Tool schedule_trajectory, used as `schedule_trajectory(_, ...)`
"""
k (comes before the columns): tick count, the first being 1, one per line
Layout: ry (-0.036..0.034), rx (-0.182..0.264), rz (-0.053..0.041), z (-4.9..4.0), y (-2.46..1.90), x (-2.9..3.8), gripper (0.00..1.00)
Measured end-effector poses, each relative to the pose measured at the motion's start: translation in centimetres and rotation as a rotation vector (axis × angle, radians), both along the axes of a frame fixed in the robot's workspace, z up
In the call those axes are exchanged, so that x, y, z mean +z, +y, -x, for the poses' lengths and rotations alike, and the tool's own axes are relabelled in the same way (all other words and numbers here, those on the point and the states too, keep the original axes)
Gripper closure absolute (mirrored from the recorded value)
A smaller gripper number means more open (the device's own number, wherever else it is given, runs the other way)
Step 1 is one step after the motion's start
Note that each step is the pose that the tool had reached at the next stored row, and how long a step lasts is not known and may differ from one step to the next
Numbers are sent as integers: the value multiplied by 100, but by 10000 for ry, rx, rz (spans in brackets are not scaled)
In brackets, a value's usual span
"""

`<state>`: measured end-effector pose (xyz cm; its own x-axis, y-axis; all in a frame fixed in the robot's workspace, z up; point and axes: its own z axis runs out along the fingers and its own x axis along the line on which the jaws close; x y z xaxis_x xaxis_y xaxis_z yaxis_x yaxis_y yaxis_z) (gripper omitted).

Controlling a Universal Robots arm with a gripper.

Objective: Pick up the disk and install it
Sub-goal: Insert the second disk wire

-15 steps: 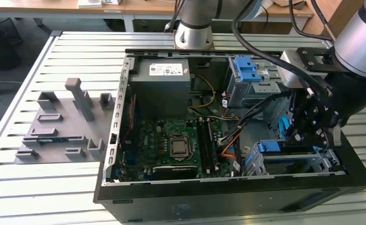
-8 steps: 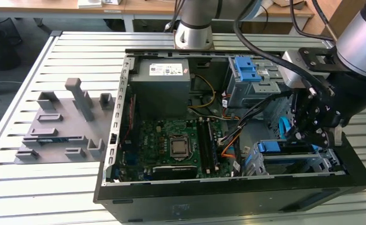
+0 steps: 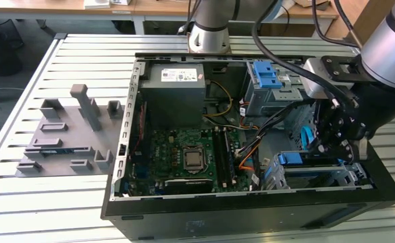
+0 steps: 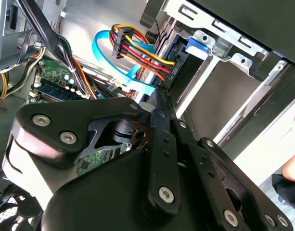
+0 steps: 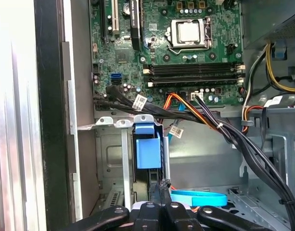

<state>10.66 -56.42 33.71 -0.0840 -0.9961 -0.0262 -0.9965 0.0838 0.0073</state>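
Observation:
The disk stands on edge in the metal drive cage at the front corner of the open computer case, its blue carrier end facing up. The exterior view shows that blue end low on the exterior view's right. My gripper reaches down into the case right above it. In both wrist views the two black fingers lie together, and the gripper is shut with its tips at the disk's end. Nothing shows between the fingers.
A bundle of red, yellow and black cables and a flat blue cable run beside the cage. The motherboard, a grey power supply box and a blue latch are in the case. A grey fixture stands on the slatted table.

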Motion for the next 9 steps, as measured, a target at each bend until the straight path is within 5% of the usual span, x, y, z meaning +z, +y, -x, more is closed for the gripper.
schedule_trajectory(9,0,-1,4,-15,-1,-49,89)
